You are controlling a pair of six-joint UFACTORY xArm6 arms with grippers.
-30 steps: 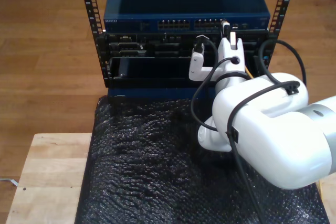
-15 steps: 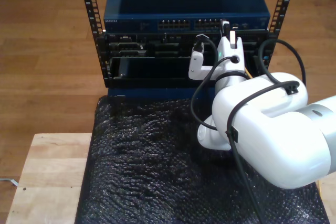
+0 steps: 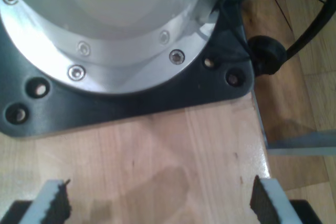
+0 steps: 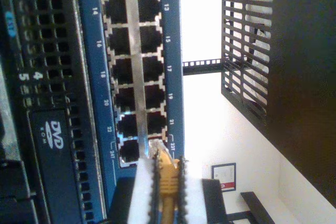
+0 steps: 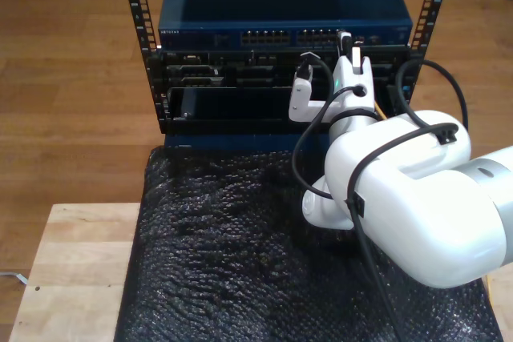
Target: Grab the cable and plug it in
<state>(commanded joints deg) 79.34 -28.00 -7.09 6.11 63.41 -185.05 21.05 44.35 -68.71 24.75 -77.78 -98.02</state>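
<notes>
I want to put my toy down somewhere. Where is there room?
The bare wooden table beside the black bubble wrap is free, on the exterior view's left. It is crowded at the rack, where my second gripper holds the cable by the switch ports.

A blue network switch is sitting atop a black rack on a wooden floor. Black bubble wrap is covering a light wooden table. A DVD drive is showing beside the numbered ports.
</notes>
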